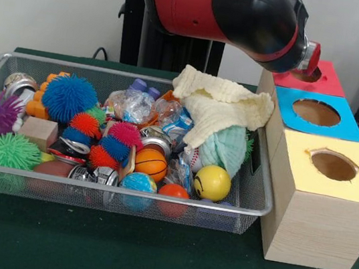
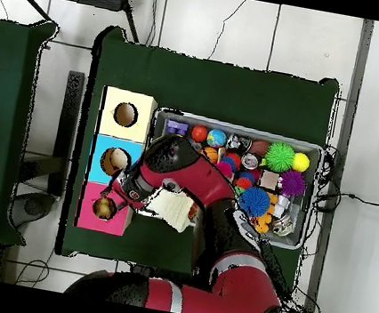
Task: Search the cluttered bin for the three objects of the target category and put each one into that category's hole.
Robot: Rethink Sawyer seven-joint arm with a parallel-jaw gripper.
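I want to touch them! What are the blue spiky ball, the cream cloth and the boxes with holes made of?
The blue spiky ball looks like soft rubber, judging by its thin floppy spikes. The cream cloth seems a woven cotton, with a waffle pattern and limp folds. The boxes look like bare pale wood with visible grain, topped with matte coloured sheets, perhaps paper.

A dark green table [image 1: 147, 258] carries a wire mesh bin [image 1: 253, 186] and, touching its side, a wooden box [image 1: 314, 226] with 3 holes topped yellow, blue and red

Plain white wall [image 1: 51, 0], green-covered table [image 1: 114, 253], pale tiled floor [image 2: 251, 30]
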